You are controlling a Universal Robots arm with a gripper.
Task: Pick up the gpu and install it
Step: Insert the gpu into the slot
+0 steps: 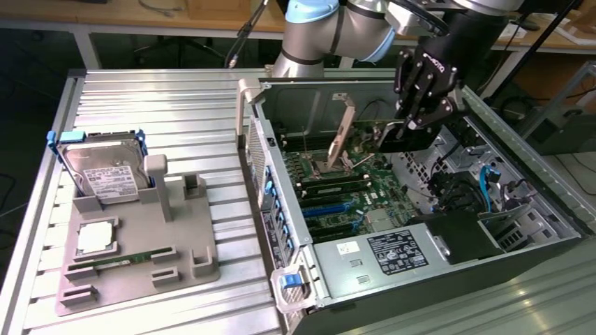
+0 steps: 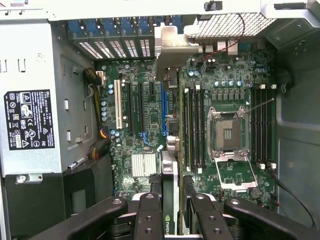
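My gripper hangs over the open computer case and is shut on the gpu, a dark card hanging below the fingers above the motherboard. In the wrist view the gpu is seen edge-on between the two black fingers, with its silvery end bracket at the far end by the case's rear slots. The card lines up roughly over the blue expansion slot, still apart from the board.
A grey fixture on the slatted table at the exterior view's left holds a hard drive, a processor and a memory stick. Inside the case are the power supply, the open processor socket and memory slots.
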